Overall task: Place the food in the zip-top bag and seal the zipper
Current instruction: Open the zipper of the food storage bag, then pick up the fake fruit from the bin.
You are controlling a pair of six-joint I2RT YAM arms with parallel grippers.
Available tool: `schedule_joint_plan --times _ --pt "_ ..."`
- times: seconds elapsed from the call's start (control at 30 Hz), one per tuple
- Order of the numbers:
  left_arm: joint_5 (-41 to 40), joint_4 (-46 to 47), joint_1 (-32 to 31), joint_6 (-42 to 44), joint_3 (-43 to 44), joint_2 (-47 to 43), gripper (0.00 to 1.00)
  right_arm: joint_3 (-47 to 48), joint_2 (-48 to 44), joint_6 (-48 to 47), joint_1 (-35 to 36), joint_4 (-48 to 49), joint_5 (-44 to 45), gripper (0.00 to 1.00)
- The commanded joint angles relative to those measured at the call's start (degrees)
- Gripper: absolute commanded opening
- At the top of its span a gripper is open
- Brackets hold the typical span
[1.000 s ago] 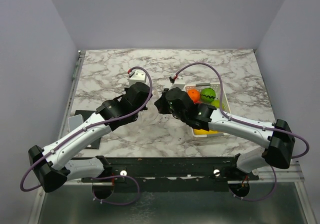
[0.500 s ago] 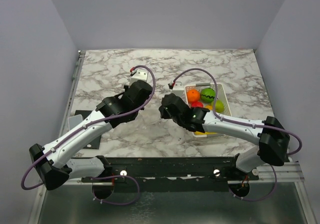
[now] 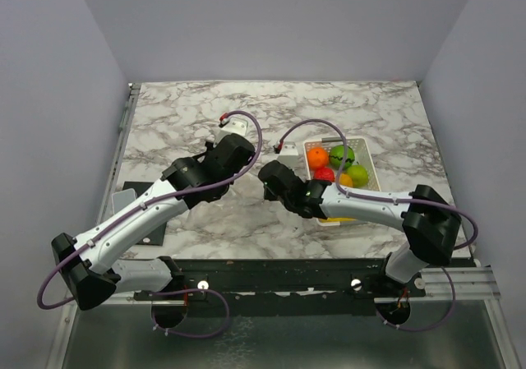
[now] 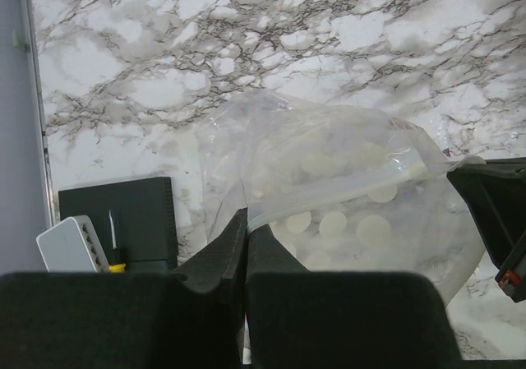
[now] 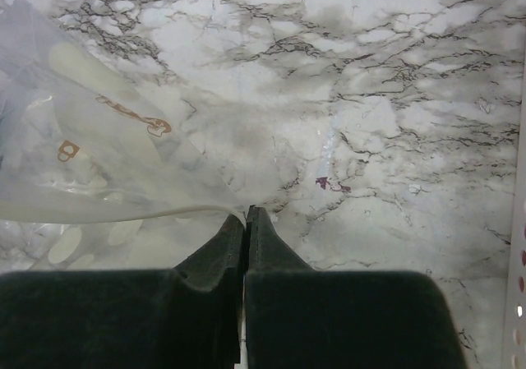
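Left side: left gripper [image 4: 246,218], jaws pressed together, pinching one edge of the zip-top bag [image 4: 345,180]. Centre: bag clear, white-dotted and crumpled, spanning both arms above the marble table [image 3: 181,114]. Next: right gripper [image 5: 246,214], jaws clamped on the bag's opposite edge. Far right: white tray [image 3: 371,172] containing orange [image 3: 317,157], striped green ball [image 3: 342,154], red fruit [image 3: 325,174], yellow-green fruit [image 3: 357,176].

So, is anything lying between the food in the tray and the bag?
Nothing visible lies on the marble between the tray with the food and the bag. The right arm does stretch over the tray's near edge, and both jaws are shut on the bag's edge.
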Motion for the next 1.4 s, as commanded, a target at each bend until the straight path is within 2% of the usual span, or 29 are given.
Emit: schedule_joint_plan --times 0.0,0.23,0.4,0.77,1.37 --pt "-4.5 -0.7 0.0 1.5 1.2 0.5 0.0 0.2 2.3 0.0 -1.2 -2.2 1.9 0.01" --pt "-2.3 2.9 0.0 1.2 -1.1 0.9 0.0 1.7 2.3 -0.6 -1.8 -0.6 0.1 0.02" --pt "-2.0 4.4 0.0 1.0 -2.3 1.6 0.0 2.4 0.7 -1.8 -1.8 0.0 -1.1 0.13" --pt "-1.8 8.1 -0.1 0.8 -4.1 3.2 0.0 2.8 -5.6 -4.7 -1.8 -2.0 -2.2 0.43" --pt "0.4 15.1 0.0 1.8 -9.1 0.9 0.0 -3.4 -26.1 -6.5 -5.5 -20.9 7.2 0.7"
